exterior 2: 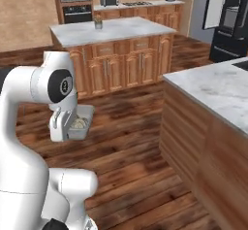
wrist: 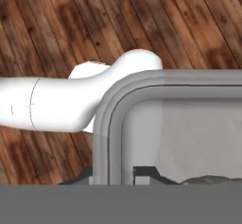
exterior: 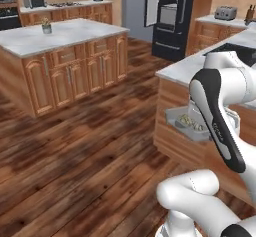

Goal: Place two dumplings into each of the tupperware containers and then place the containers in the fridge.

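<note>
I carry a whitish-translucent tupperware container (exterior: 181, 122) in the air over the wooden floor, beside my upper arm. Pale dumplings (exterior: 189, 121) lie inside it. In the right base view the container (exterior 2: 82, 123) hangs at my white hand, with a dumpling (exterior 2: 78, 123) showing in it. My gripper (wrist: 116, 176) is shut on the rim of the container (wrist: 101, 124), and a dumpling (wrist: 208, 180) peeks in at the lower edge. The tall dark fridge (exterior: 170, 16) stands at the back with its door open; the right base view has the fridge (exterior 2: 231, 18) at the far right.
A wooden kitchen island (exterior: 65, 36) with a small potted plant (exterior: 46, 27) stands to the left. A marble-topped counter (exterior 2: 218, 88) runs close along the right. A toaster (exterior: 225, 13) sits on the back counter. Open wooden floor (exterior: 100, 146) lies between island and counter.
</note>
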{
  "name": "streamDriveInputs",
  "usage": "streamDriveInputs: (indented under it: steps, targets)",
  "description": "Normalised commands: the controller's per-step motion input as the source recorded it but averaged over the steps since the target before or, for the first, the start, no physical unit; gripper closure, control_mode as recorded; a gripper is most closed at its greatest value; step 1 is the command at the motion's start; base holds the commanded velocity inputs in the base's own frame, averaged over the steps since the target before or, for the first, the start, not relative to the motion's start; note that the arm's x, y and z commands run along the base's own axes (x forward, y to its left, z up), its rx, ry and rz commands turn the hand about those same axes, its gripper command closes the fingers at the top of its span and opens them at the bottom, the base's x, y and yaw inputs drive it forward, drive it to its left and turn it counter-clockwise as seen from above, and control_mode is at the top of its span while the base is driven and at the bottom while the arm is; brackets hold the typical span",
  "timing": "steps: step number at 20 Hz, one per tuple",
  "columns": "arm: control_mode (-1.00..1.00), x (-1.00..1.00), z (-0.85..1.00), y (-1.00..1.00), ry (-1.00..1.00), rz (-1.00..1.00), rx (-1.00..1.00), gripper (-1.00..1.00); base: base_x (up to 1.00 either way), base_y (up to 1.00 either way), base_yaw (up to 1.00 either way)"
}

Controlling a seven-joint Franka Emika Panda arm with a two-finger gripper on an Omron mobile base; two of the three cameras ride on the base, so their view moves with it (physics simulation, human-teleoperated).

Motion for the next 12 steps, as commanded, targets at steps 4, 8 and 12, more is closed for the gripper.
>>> streamDriveInputs:
  steps: [4, 8, 12]
  targets:
    - [1.0, 0.0, 0.0, 0.0, 0.0, 0.0, 0.0, 1.0, 1.0, 1.0, -0.45]
    - [1.0, 0.0, 0.0, 0.0, 0.0, 0.0, 0.0, 1.0, 1.0, 1.0, -0.44]
    - [1.0, 0.0, 0.0, 0.0, 0.0, 0.0, 0.0, 1.0, 1.0, 1.0, -0.44]
